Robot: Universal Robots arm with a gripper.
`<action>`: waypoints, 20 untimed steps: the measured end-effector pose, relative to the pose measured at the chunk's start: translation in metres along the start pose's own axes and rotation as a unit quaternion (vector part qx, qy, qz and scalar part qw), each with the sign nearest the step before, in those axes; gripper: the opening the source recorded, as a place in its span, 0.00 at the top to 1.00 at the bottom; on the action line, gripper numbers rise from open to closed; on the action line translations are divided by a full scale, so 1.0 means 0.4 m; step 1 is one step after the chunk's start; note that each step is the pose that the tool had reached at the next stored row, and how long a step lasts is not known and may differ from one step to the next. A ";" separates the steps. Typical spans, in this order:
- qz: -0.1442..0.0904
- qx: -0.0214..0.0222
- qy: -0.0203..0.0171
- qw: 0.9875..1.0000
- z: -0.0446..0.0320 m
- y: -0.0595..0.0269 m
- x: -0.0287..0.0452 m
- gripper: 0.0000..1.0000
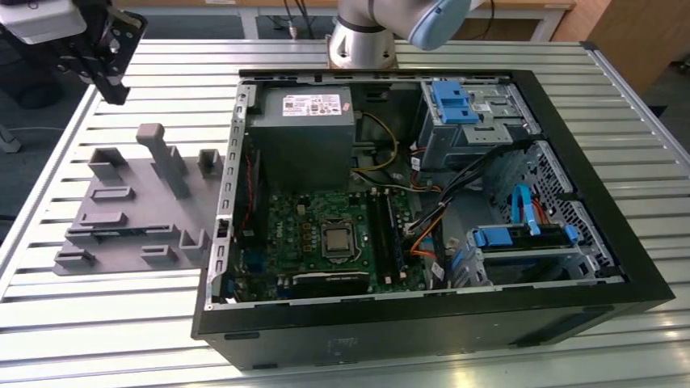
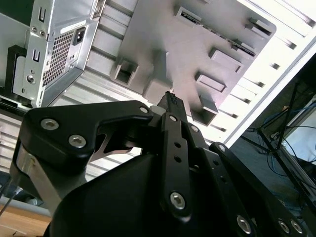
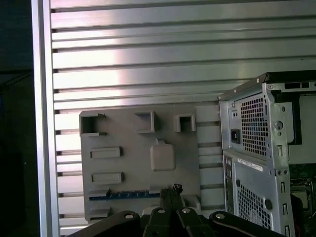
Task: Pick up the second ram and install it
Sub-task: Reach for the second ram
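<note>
While the gripper point(image 1: 111, 87) hangs above the grey holder tray point(image 1: 140, 208), clear of it | jaws closed together, gripping nothing | second ram point(image 3: 123, 196) stands on edge in a slot along one tray edge | open computer case point(image 1: 410, 327) just beside tray

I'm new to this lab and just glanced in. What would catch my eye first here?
The open computer case, lying on its side with its circuit board exposed, dominates the slatted table. On the exterior view's left sits a grey tray, with the black gripper above it, shut and empty. In the first wrist view a thin blue-edged strip lies in the tray.
</note>
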State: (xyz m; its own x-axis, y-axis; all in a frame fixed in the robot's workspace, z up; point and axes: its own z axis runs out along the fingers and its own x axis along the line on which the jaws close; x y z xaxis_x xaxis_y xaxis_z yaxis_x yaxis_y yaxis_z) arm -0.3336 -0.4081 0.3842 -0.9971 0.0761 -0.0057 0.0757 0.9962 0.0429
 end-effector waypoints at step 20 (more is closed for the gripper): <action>0.000 0.000 0.000 1.000 0.003 -0.034 0.072 0.89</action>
State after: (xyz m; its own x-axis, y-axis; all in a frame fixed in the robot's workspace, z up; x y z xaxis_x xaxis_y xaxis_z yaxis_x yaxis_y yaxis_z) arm -0.3631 -0.4192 0.3822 -0.9971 0.0763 -0.0057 0.0759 0.9962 0.0430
